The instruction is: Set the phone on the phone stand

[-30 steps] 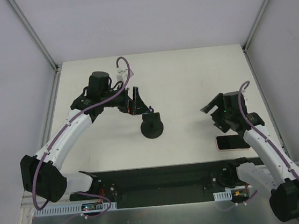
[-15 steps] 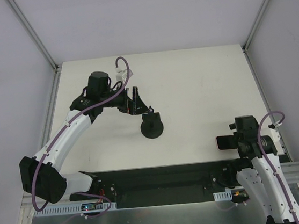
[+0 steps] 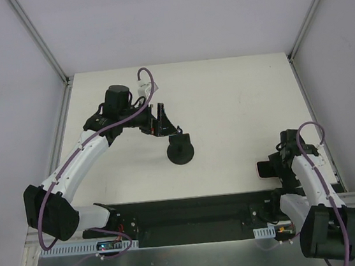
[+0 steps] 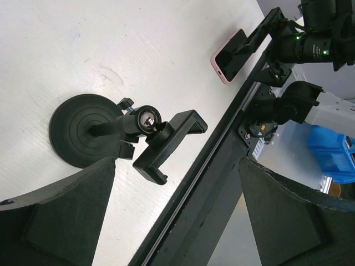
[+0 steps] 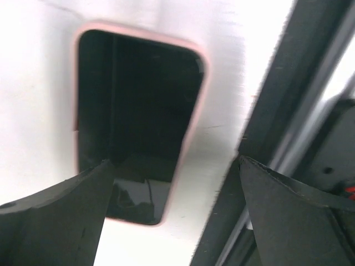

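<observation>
The phone lies flat on the white table at the near right, black screen up with a pale pink rim. My right gripper is open and hangs right over its right part. In the right wrist view the phone fills the space ahead of the open gripper, its near end by the left finger. The black phone stand stands mid-table with its round base and cradle. My left gripper is open and empty, just behind and left of the stand. The phone also shows in the left wrist view.
A black rail runs along the table's near edge, just beside the phone, and shows in the right wrist view. Grey walls with metal posts enclose the table. A blue bin sits off the table beyond the rail.
My right arm has pulled back toward the near right edge and turned, so its gripper now hangs over the phone. The left arm, stand and phone have not moved.
</observation>
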`<action>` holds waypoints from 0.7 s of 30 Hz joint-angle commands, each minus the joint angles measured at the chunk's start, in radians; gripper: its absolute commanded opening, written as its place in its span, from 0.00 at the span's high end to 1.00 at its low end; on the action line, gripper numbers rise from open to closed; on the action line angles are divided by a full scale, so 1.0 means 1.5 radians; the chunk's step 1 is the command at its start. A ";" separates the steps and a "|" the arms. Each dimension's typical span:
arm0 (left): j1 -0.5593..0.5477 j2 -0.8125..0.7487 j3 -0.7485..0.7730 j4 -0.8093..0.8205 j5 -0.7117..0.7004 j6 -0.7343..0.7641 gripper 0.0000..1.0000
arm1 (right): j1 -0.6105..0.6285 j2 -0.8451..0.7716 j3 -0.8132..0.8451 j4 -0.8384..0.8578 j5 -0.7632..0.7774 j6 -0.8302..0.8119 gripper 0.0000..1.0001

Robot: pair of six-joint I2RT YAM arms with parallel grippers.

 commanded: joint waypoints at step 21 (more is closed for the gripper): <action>-0.006 0.001 0.029 -0.006 -0.002 0.000 0.09 | 0.172 0.406 0.182 0.148 -0.193 -0.298 0.19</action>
